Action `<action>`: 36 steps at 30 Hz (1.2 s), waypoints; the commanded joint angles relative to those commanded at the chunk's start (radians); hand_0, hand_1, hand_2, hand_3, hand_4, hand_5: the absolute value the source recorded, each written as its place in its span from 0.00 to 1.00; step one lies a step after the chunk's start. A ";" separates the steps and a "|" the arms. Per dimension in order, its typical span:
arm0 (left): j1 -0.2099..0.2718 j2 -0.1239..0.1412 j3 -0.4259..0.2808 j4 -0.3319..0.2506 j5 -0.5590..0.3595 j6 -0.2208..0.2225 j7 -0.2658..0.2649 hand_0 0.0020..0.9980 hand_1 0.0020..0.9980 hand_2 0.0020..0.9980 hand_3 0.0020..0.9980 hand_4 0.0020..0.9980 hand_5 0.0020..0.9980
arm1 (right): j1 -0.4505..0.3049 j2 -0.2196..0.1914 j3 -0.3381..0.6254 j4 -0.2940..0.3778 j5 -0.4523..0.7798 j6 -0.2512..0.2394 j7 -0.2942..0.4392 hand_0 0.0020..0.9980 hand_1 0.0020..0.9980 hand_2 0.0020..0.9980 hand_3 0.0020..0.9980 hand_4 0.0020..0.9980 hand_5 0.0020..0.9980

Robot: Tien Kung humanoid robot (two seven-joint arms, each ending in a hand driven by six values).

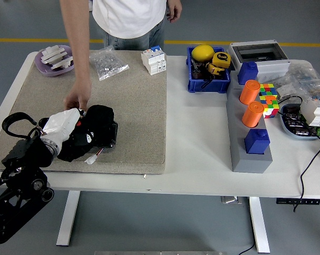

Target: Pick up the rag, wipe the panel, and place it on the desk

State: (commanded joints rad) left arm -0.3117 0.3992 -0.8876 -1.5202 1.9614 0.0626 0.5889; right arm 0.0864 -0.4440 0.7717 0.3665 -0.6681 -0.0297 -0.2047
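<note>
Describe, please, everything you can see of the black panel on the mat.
The black panel is a flat, glossy, dark slab lying on the tan mat, near its front-left part. Most of it is hidden under the left hand and the black rag it presses there. A white connector on thin wires pokes out below. A person's hand steadies its far edge.

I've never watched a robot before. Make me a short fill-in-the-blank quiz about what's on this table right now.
1. The robot's left hand presses a black rag onto the ____ panel.
2. The person's hand rests at the panel's ____ edge.
3. The panel lies on a beige ____.
4. The yellow tape measure sits in a ____ bin.

Answers: black; far; mat; blue
</note>
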 joint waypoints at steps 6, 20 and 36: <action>-0.019 -0.007 0.041 -0.026 -0.001 -0.008 0.012 0.23 0.18 0.55 0.56 0.48 0.00 | 0.001 0.000 0.000 -0.001 0.000 0.003 -0.003 0.76 0.61 0.63 0.61 1.00 0.63; -0.020 -0.013 0.044 -0.018 0.007 -0.008 0.023 0.23 0.18 0.55 0.56 0.49 0.00 | 0.001 0.001 0.000 -0.001 -0.001 0.006 -0.006 0.76 0.61 0.63 0.61 1.00 0.63; 0.034 0.021 -0.046 0.018 0.036 -0.004 0.027 0.23 0.18 0.54 0.56 0.49 0.00 | 0.001 0.002 0.004 -0.001 -0.004 0.007 -0.007 0.76 0.61 0.63 0.61 1.00 0.63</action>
State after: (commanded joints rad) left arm -0.2780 0.4206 -0.9337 -1.5025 1.9977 0.0590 0.6158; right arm 0.0872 -0.4422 0.7752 0.3652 -0.6718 -0.0227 -0.2118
